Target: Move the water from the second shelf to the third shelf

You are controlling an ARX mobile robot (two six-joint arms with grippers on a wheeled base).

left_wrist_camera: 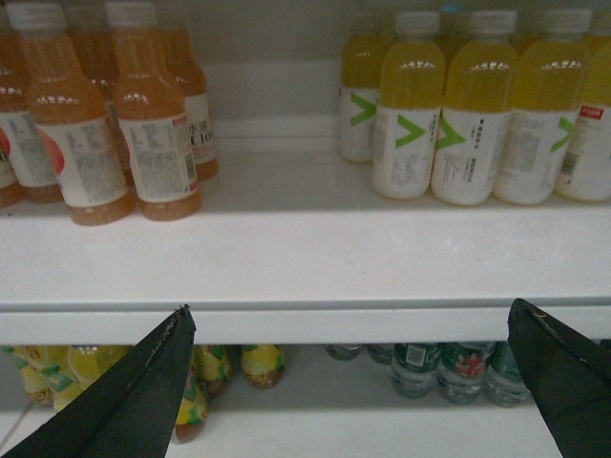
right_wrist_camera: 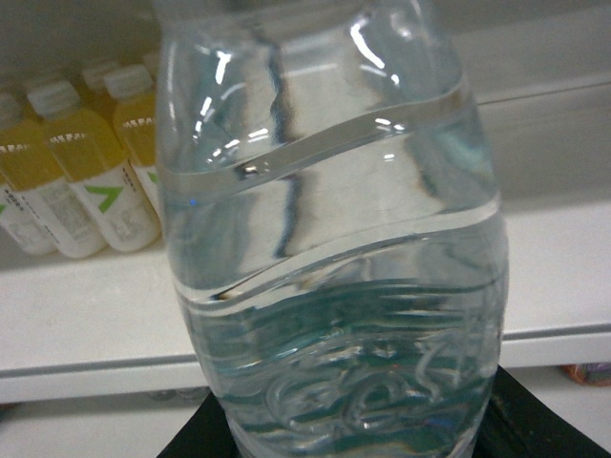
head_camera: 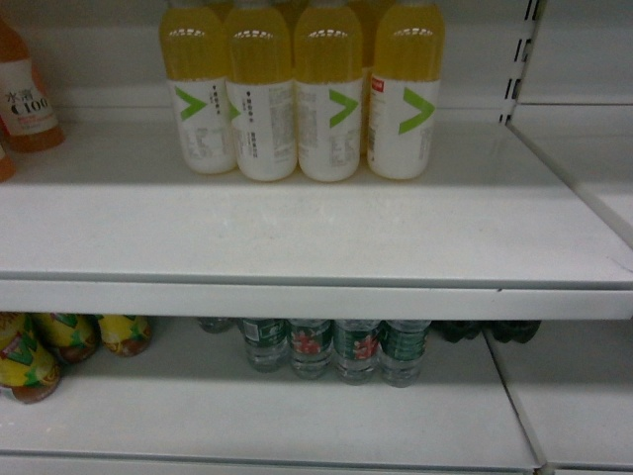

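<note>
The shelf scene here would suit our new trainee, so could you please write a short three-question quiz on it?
1. True or false: the right gripper holds a clear water bottle.
2. On the upper shelf, which bottles stand in the middle of the head view? A) dark cola bottles B) yellow drink bottles with white labels C) milk cartons
3. Fill in: in the left wrist view, the left gripper is ____, with nothing between its fingers.

Key
1. True: the bottle fills the right wrist view, above the dark fingers.
2. B.
3. Open: its fingers sit far apart, with the green-labelled water bottles on the lower shelf behind.
</note>
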